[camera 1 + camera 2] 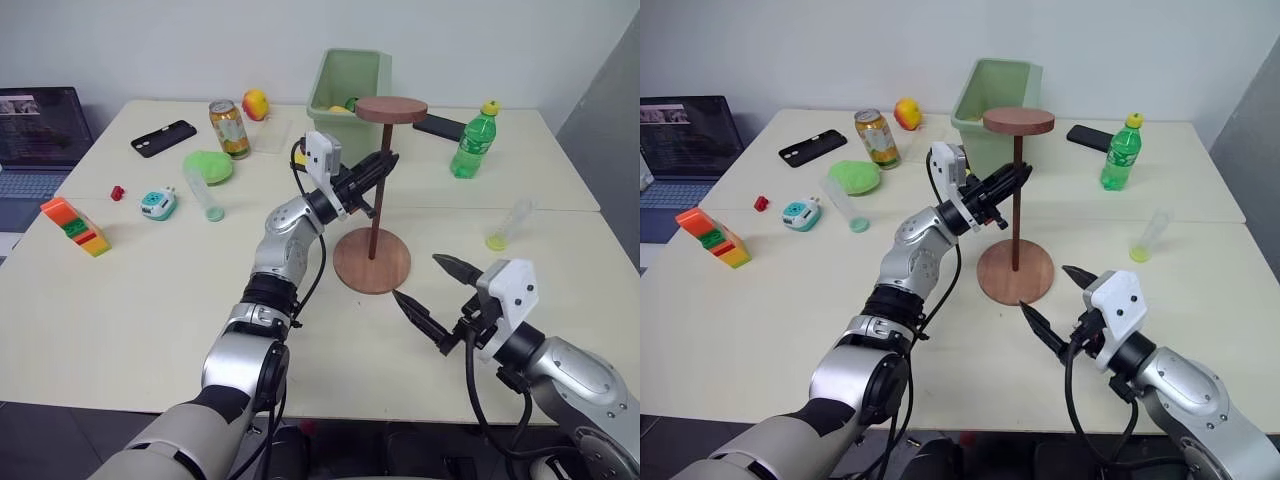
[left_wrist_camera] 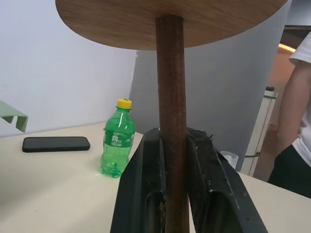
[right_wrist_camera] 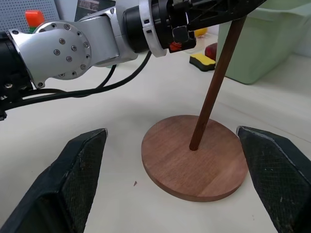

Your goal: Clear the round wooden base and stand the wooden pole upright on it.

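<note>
The left hand (image 1: 385, 163) sits just above the middle of the head views, its two black fingers (image 2: 146, 184) pressed tight against the shaft of the wooden pole (image 1: 377, 190), gripping it in its upper part, a little below the disc fixed at the pole's top. The pole stands upright, its lower end meeting the centre of the round wooden base (image 1: 372, 260), which lies flat on the desk (image 1: 150, 300) slightly right of the frame's middle, with nothing else on it.

The right hand (image 1: 428, 293) hovers in the lower right of the frame, just beside the base's near edge, its fingers (image 3: 80, 174) spread wide and holding nothing; in the right wrist view they frame the base on either side without touching it.

Further out, a clear plastic tube (image 1: 509, 226) lies at right, and a green bottle (image 1: 474, 140) stands in the upper right near a black phone (image 1: 439, 127). A green bin (image 1: 345, 85) sits at the top centre. To the upper left are a can (image 1: 230, 128), a second phone (image 1: 163, 138) and another tube (image 1: 203, 194); an orange block (image 1: 75, 226) lies at far left.
</note>
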